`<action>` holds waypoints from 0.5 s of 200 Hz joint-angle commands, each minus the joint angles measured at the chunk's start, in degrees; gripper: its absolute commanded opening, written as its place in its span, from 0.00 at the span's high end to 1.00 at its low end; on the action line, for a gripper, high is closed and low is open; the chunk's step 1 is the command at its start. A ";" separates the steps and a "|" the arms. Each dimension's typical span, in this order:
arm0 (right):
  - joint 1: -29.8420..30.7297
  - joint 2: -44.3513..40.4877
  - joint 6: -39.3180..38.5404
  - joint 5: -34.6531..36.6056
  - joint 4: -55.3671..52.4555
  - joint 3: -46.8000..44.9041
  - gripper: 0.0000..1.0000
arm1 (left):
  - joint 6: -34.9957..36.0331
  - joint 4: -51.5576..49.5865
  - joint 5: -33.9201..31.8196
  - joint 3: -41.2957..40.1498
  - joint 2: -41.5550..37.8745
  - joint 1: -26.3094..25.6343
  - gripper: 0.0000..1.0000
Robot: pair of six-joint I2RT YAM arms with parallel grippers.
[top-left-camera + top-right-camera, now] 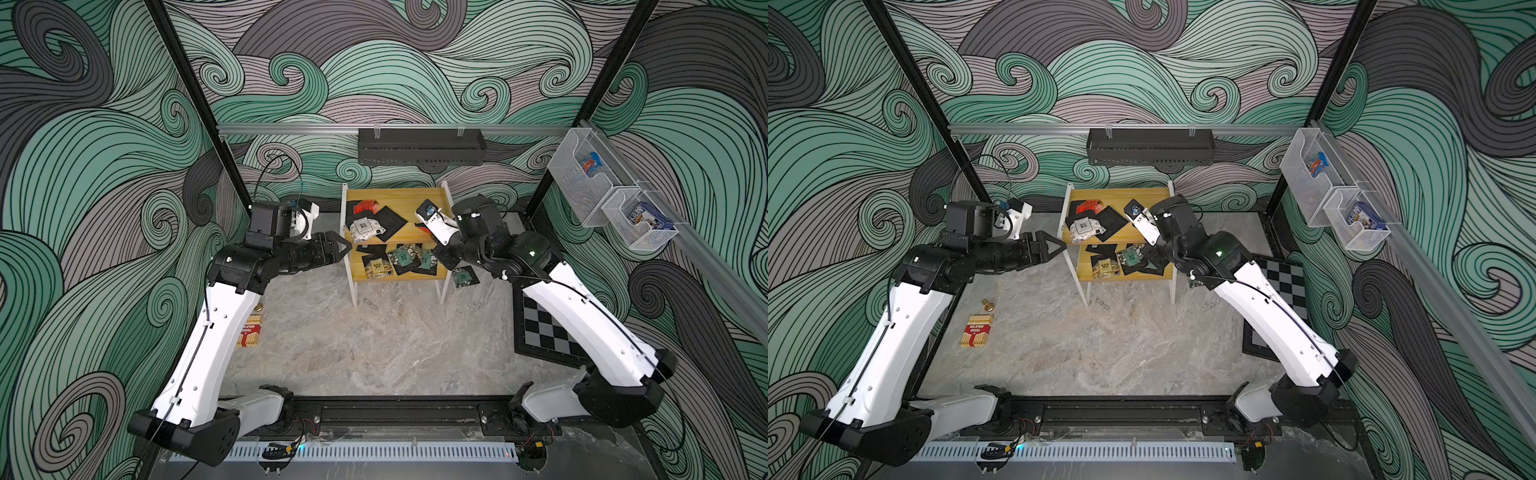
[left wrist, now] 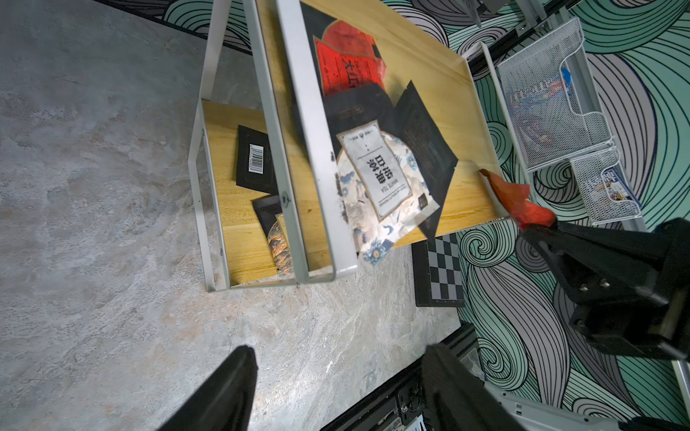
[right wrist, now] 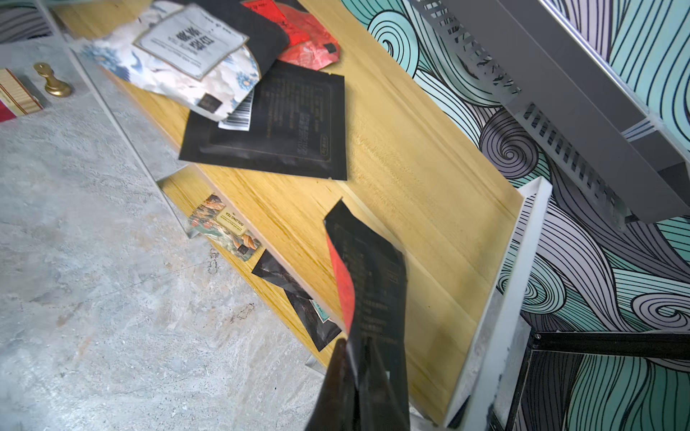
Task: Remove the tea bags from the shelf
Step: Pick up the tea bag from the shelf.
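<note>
Your right gripper [image 3: 354, 345] is clamped on a red-and-black tea bag [image 3: 373, 283] jutting inward over the shelf [image 3: 410, 179], at its right end.

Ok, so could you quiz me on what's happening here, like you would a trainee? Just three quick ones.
1. True or false: the right gripper is shut on a red-fronted tea bag.
2. Where does the white tea bag lie? A) on the shelf's top board B) on its bottom board C) on the floor
3. Fill in: the left gripper is ___ and holds nothing.
Key: 1 true; 2 A; 3 open.
</note>
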 commanded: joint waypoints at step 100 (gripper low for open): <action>-11.57 -14.64 20.60 -18.76 -0.32 -3.33 0.95 | -0.17 1.63 0.82 0.35 -0.50 -0.20 0.26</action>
